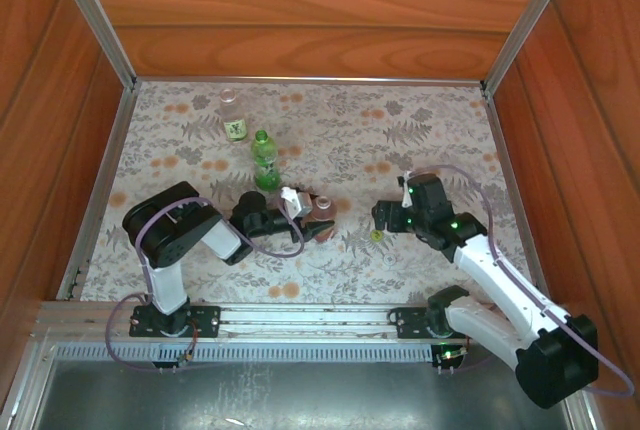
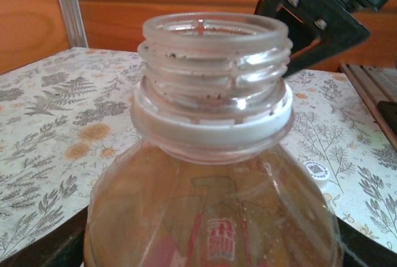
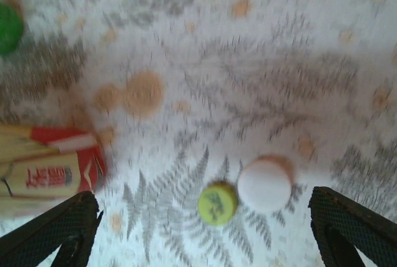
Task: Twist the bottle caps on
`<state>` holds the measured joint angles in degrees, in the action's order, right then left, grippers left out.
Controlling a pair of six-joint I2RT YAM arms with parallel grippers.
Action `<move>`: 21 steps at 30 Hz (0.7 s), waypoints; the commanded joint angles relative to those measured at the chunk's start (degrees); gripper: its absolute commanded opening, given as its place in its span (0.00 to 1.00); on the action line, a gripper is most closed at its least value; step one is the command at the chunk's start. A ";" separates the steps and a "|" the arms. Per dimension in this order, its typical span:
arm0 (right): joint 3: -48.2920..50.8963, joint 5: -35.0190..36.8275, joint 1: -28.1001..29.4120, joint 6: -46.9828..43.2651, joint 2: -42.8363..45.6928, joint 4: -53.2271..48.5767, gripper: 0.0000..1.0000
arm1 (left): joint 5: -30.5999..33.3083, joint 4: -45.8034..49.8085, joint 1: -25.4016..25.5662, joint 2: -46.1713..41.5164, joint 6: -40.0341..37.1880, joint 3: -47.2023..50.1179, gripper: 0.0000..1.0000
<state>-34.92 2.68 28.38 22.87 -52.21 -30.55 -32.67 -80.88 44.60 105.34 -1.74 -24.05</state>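
Observation:
The amber bottle (image 2: 211, 217) stands uncapped, its threaded neck (image 2: 214, 62) bare above a white ring. My left gripper (image 1: 312, 222) is shut on its body near the table's middle. The green bottle (image 1: 265, 160) and the clear labelled bottle (image 1: 234, 115) stand farther back, only the green one with a cap on. My right gripper (image 3: 205, 242) hovers open over two loose caps lying side by side on the cloth: a yellow-green cap (image 3: 218, 203) and a white cap (image 3: 265, 184). Both lie between its fingers (image 3: 59, 230) without touching them. The yellow-green cap (image 1: 377, 235) also shows from above.
The floral cloth (image 1: 440, 130) covers the table, walled by wooden panels (image 1: 300, 10) and metal rails. The right arm's gripper body (image 2: 316, 6) hangs just behind the amber bottle's neck. In the right wrist view the amber bottle's red label (image 3: 56, 171) is at the left edge.

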 commanded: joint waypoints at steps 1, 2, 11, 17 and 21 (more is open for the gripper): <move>-1.52 1.65 4.20 3.41 -0.34 -9.25 0.88 | -2.86 0.61 -0.51 -0.75 -1.00 1.28 0.65; -1.51 3.79 5.76 4.81 -0.76 -11.21 0.86 | -3.09 0.85 -0.49 -0.59 -1.03 1.29 0.65; -0.14 12.84 14.68 16.39 -4.74 -19.20 0.62 | -3.39 1.51 -0.51 -0.01 -1.51 1.08 0.65; 0.37 12.53 15.37 17.84 -9.46 -17.91 0.56 | -3.40 1.87 -0.49 -0.13 -1.77 1.41 0.65; 1.77 10.97 15.30 19.21 -11.12 -15.11 0.52 | -3.18 2.10 -0.48 -0.35 -1.86 1.46 0.66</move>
<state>-34.59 13.45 43.18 39.27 -62.57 -46.37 -34.46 -81.17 44.47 105.16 -3.09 -23.49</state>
